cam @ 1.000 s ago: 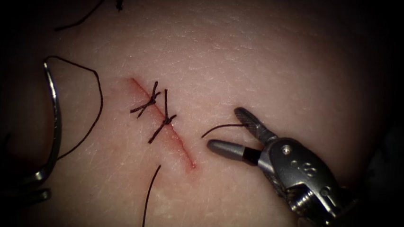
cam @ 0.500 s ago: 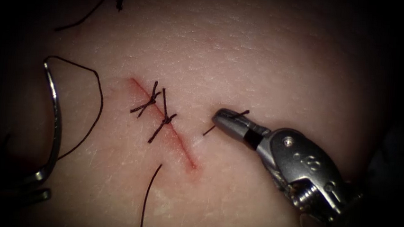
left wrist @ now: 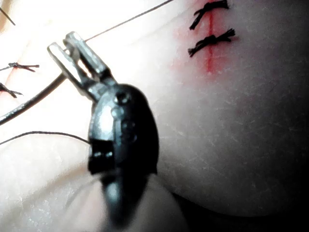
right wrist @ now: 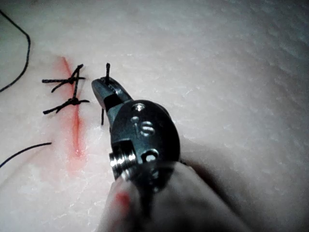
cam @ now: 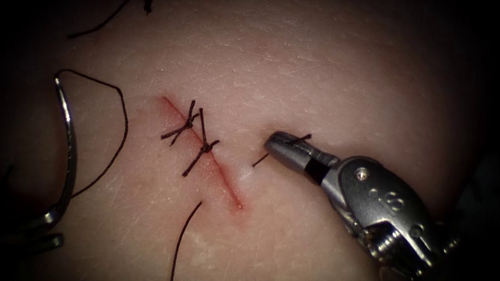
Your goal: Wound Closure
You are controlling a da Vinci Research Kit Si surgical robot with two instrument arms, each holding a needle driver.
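The cut [cam: 202,153] runs slantwise across the tissue [cam: 337,76] with two knotted stitches [cam: 194,136] over its upper part. My right tool [cam: 274,143] sits just right of the cut, jaws shut on the short tail of thread [cam: 259,160] that comes out of the tissue there; the same grip shows in the right wrist view [right wrist: 102,87]. Far left of the cut, my left tool [cam: 44,230] holds the curved needle [cam: 71,145] near its lower end, free of the tissue. In the left wrist view its jaws [left wrist: 63,43] clamp the needle [left wrist: 29,104]. Thread [cam: 123,128] loops from the needle's upper end.
Another strand of thread [cam: 181,244] lies below the cut's lower end. Two cut ends of thread [cam: 103,19] rest on the tissue at the upper left. A faint red stain follows the cut [right wrist: 76,133].
The right tool's jaws were open around the short thread tail, then moved up and left and shut on it. Since then it has barely shifted. The left tool and needle have not moved.
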